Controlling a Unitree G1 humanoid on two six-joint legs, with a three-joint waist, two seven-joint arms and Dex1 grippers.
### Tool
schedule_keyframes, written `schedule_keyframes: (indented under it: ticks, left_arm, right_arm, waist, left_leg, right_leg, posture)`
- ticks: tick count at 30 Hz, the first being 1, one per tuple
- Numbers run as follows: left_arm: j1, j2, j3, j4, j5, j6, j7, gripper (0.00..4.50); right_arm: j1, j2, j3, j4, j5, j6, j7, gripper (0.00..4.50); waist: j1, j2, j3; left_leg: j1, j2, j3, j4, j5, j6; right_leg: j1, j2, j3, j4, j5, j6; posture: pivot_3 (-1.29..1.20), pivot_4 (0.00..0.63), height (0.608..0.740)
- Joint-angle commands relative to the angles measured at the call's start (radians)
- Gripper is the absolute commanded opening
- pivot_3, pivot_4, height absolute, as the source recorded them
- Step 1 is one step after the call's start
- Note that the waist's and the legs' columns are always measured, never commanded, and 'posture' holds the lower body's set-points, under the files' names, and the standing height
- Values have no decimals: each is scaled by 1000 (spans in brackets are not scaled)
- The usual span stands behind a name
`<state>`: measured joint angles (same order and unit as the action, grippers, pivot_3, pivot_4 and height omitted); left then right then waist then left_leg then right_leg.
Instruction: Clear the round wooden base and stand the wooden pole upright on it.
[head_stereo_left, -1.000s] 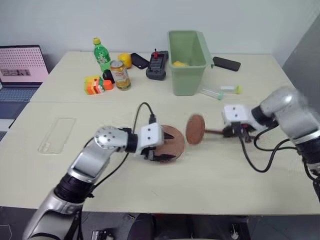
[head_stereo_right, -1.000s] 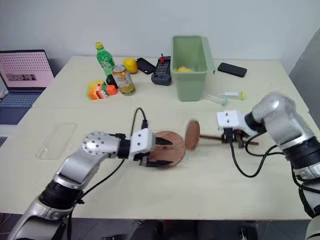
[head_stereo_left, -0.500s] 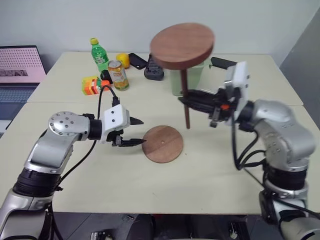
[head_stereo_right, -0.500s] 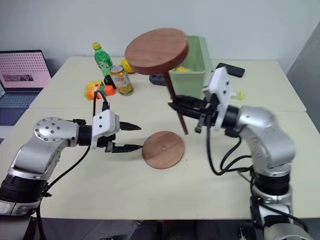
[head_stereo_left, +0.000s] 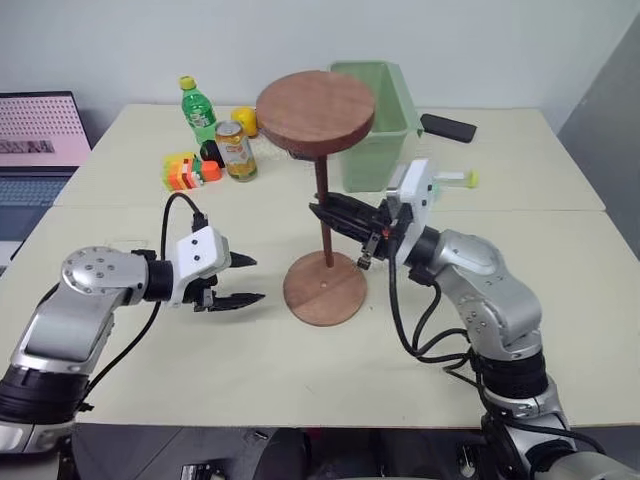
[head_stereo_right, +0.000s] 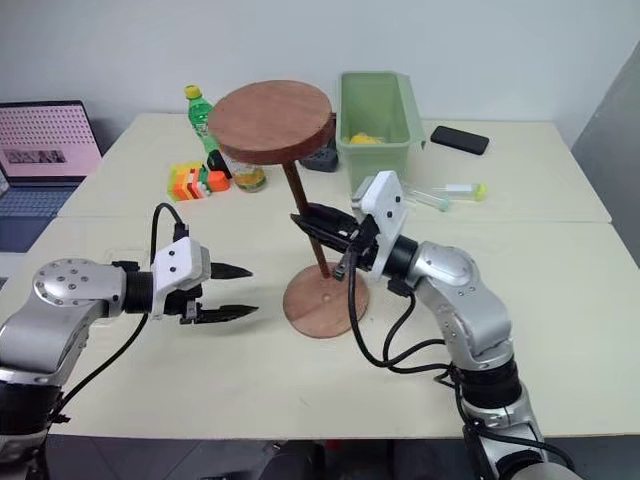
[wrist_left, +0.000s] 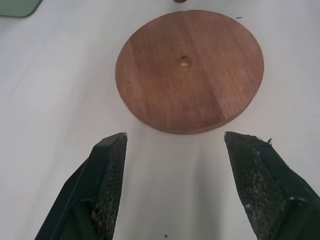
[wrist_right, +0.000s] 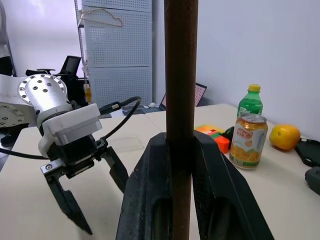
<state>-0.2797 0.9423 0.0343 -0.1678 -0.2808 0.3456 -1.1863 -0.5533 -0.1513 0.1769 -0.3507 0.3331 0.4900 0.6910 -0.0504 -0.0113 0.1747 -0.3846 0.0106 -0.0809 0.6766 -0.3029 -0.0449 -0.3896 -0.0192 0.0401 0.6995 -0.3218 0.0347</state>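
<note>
- Wooden pole (head_stereo_left: 322, 215) in the left eye view is now upright, disc end up; half a second ago it hung higher and further to the right, away from the round wooden base (head_stereo_left: 324, 288). The right gripper (head_stereo_left: 322, 215) stays clenched on the shaft about midway, reaching in from the right. The rod's lower tip is now at or just above the base, so seating looks close, in my judgement. The base itself is clear.
- Left gripper (head_stereo_left: 240, 280) has drawn back from the base's left edge since a second ago; it hangs released, holding nothing, with a strip of bare table (head_stereo_left: 180, 380) between its tips and the base.
- Right eye view: same layout. Whether the tip touches the wood or sits over the centre hole cannot be told here.
- Left wrist view: the base lies ahead of the spread fingers (wrist_left: 107, 165), apart from them, hole open. Just past its far rim a small dark nub is cut off at the frame edge, possibly the pole's tip.
- Right wrist view: both fingers press the shaft between them; its ends are cut off.
</note>
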Motion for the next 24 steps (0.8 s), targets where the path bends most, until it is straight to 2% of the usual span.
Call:
schedule_keyframes:
  ticks: [1,12,24]
  left_arm:
    - [17,12,47,-61,-34,10,13,3243]
    - [47,30,47,-80,-42,5,2,3243]
    - [32,32,47,-70,-45,0,-4,3243]
  right_arm:
    - [15,12,23,25,-13,-87,-4,198]
    - [52,8,66,112,-55,-194,-4,198]
    - [70,3,82,142,-60,-228,0,198]
  waist:
    - [1,0,0]
    - [0,0,0]
    - [0,0,0]
  left_leg:
    - [0,0,0,0,0,0]
    - [0,0,0,0,0,0]
    - [0,0,0,0,0,0]
  right_leg:
    - [0,0,0,0,0,0]
    - [0,0,0,0,0,0]
    - [0,0,0,0,0,0]
  posture:
    - [0,150,740]
    - [0,150,740]
    - [0,150,740]
